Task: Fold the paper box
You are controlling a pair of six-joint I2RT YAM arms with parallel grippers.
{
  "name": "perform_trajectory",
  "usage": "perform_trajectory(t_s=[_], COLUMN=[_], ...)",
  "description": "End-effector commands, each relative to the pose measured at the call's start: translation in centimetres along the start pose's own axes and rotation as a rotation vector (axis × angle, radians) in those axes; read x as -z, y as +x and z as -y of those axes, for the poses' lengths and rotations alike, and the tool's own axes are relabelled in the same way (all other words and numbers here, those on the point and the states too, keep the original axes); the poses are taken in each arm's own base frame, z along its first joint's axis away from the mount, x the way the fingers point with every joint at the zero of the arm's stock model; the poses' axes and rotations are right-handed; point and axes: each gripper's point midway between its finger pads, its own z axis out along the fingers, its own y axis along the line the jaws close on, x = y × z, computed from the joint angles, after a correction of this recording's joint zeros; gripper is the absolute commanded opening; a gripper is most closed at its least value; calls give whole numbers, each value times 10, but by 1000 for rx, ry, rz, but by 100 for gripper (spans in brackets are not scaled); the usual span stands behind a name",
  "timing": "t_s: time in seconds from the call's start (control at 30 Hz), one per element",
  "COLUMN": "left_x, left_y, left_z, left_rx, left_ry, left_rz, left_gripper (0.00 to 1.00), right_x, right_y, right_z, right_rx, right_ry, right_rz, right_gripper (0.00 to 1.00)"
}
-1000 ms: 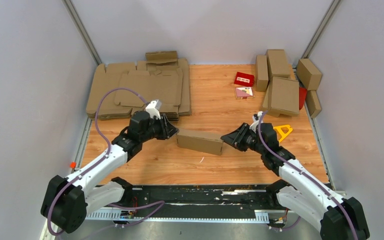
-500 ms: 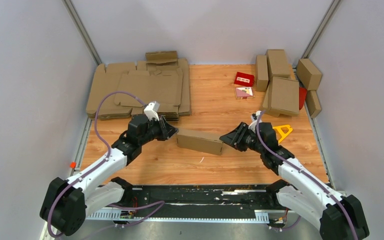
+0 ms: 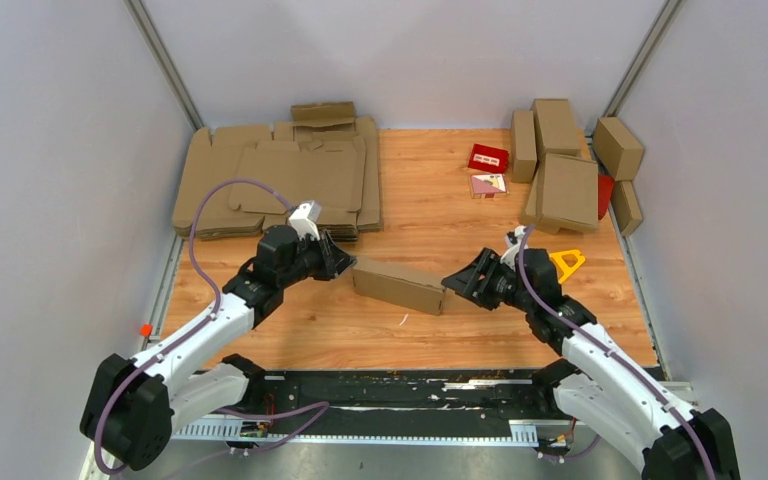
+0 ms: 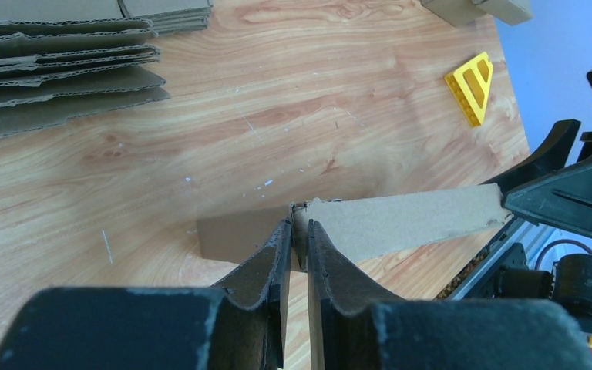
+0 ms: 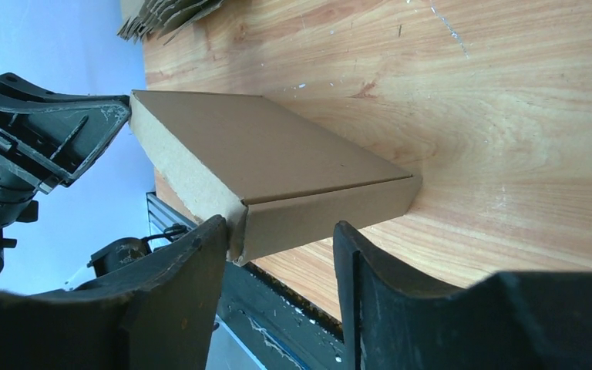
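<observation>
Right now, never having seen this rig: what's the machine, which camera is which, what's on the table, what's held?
These are two robot arms bolted at the near edge of a table, each ending in a two-finger pincer. The wide picture comes from a fixed camera above and behind them. The other two come from wrist cameras looking along each pincer's fingers. On the table lie a folded brown box in the middle, a stack of flat blanks far left, closed boxes and a red carton far right, and a yellow triangle. The left pincer is pinched shut on the box's left end. The right pincer is open, its fingers either side of the box's right end.
</observation>
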Motion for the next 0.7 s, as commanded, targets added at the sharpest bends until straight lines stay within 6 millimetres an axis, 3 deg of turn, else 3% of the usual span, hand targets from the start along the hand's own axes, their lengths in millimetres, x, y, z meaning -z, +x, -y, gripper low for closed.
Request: perform_trajectory(t_s=[0.0,0.17,0.37,0.43,0.53,0.67], left_x=[4,5,5,4,4,4], left_y=[23,23,23,24,25,27], left_z=[-26,-25,-25,-25,-25,-24], left_rx=[-22,-23,-24,-23,-22,-17], left_ry=[-105,-104,-103,-101,-98,-90], left_rz=[-91,-93,-93,-95,-101,-106], left_gripper=[19,18,18,17,17,17], right_x=[8,6,-2,-4,-7,-10], right_y=[-12,-8,6,12,22,29], right_z=[-14,-13,2,11,30,37], right_rx=[26,15,7,11,3,-14], right_ry=[-22,-39,-16,5,50,45], right_rz=[35,23,-34,-56,-75,-86], right_gripper=[51,47,39,32,12,0])
